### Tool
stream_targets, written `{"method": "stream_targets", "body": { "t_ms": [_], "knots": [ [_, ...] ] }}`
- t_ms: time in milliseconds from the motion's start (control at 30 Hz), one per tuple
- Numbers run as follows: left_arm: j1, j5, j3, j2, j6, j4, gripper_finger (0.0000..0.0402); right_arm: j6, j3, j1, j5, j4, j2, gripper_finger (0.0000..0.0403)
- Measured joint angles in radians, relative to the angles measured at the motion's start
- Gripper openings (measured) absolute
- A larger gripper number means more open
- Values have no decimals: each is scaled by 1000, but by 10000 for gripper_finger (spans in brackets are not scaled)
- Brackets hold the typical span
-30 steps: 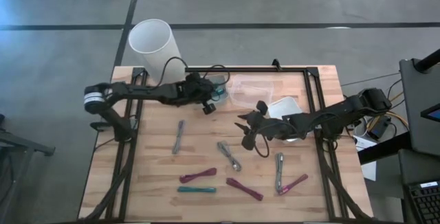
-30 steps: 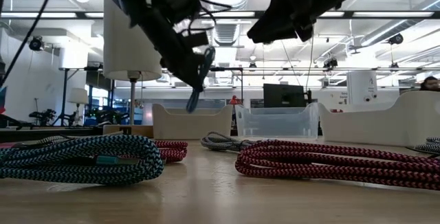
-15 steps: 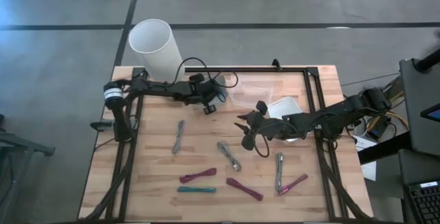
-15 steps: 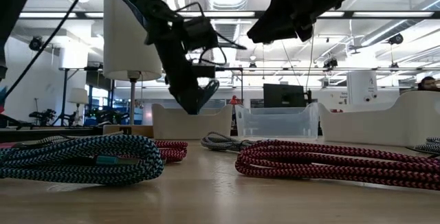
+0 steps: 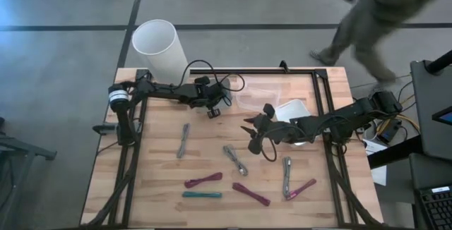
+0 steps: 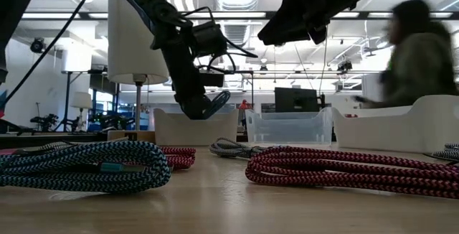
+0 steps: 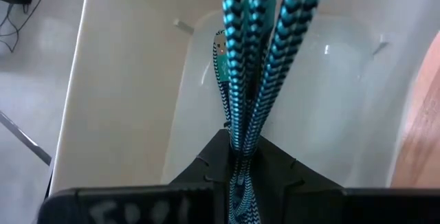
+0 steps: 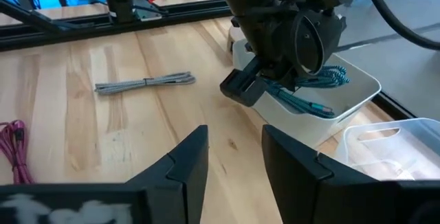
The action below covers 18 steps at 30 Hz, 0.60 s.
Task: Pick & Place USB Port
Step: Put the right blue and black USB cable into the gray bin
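My left gripper (image 5: 215, 98) hovers over a white bin (image 8: 359, 89) at the table's far middle and is shut on a coiled teal braided USB cable (image 7: 262, 45). The right wrist view shows the left gripper (image 8: 285, 44) with the cable's (image 8: 313, 89) loops inside that bin. In the low view the left gripper (image 6: 205, 105) hangs just above the bin (image 6: 171, 128). My right gripper (image 5: 251, 137) waits open above the table's middle, and its fingers (image 8: 189, 159) frame bare wood. My left gripper pinches several teal strands of the bundled cable (image 7: 238, 136) between its two fingers. It comes from above, slanting down into the bin. The strands run on past the fingertips, and the loops (image 8: 323, 80) lie inside the white bin.
Several more coiled cables lie on the near half: grey (image 5: 183, 140), grey (image 5: 236, 159), maroon (image 5: 203, 180), teal (image 5: 201, 195), maroon (image 5: 251, 194), grey, maroon. A clear bin (image 5: 260, 93) and another white bin (image 5: 294, 110) stand right of the first. A person (image 5: 385, 15) walks past the far edge.
My left gripper has dropped toward the white bin and tipped over it. The teal cable hung straight down before, and its loops now rest in the bin. The left arm has reached lower. A person has walked into view beyond the table.
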Motion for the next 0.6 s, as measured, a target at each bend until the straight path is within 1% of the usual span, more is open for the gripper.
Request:
{"method": "stream_targets", "body": {
  "t_ms": [167,467,600],
  "knots": [
    [1,1,0,0,-1,0,39,1,0,0,0,0,0,125],
    [2,2,0,0,-3,0,40,0,0,0,0,0,0,130],
    [2,7,-1,1,-5,-1,60,-4,0,0,0,0,0,125]
  ]
}}
